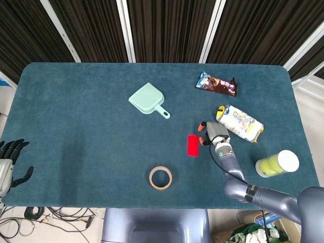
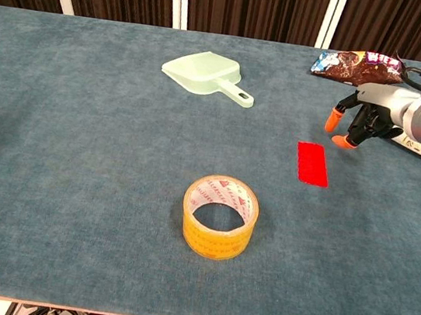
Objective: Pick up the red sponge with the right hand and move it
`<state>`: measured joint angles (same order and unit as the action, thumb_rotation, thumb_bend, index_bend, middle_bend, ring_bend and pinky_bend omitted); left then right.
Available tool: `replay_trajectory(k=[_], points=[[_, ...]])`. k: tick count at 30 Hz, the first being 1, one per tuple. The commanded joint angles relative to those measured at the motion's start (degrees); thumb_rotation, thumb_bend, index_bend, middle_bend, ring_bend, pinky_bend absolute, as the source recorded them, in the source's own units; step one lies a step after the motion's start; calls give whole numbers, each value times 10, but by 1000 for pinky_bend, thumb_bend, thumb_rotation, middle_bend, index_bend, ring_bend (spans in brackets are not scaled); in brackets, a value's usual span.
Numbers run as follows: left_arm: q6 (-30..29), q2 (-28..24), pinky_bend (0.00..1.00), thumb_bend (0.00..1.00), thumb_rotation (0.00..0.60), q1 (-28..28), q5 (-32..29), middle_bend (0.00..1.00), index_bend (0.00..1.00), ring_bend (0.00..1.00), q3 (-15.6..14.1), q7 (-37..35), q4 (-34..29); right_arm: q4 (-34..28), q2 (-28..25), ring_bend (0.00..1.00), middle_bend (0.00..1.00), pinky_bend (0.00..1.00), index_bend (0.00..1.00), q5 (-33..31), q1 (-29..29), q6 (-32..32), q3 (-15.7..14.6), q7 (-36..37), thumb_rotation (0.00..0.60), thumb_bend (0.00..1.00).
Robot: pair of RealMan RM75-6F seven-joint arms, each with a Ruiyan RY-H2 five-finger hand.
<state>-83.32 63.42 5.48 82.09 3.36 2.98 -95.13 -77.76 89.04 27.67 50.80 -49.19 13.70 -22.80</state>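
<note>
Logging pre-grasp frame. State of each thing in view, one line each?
red sponge: flat on table, untouched
right hand: open, above and just beyond the sponge, holds nothing
left hand: open, at the table's left edge, holds nothing
tape roll: lying flat, hole up
dustpan: lying flat, empty
chocolate wrapper: lying flat
snack bag: lying flat
cylindrical can: standing upright

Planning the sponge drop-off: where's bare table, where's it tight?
Widest bare patch: the left half of the table, left of the dustpan and tape roll. Another between those two. Crowded on the right: red sponge, right hand, snack bags, green cup.
</note>
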Motion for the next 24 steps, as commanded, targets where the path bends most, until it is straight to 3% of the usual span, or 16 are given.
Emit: replay_trajectory(k=[1,24], points=[[2,0,37,345,600,0,-1,121,159,77,0,0,0,3,4,1000,927,1000,418,8,-1,-2,0,2,600,356],[6,-3,44,346,600,1,0,121,159,76,-3,6,-2,29,26,1000,927,1000,463,-4,2,-12,0,-15,600,356]])
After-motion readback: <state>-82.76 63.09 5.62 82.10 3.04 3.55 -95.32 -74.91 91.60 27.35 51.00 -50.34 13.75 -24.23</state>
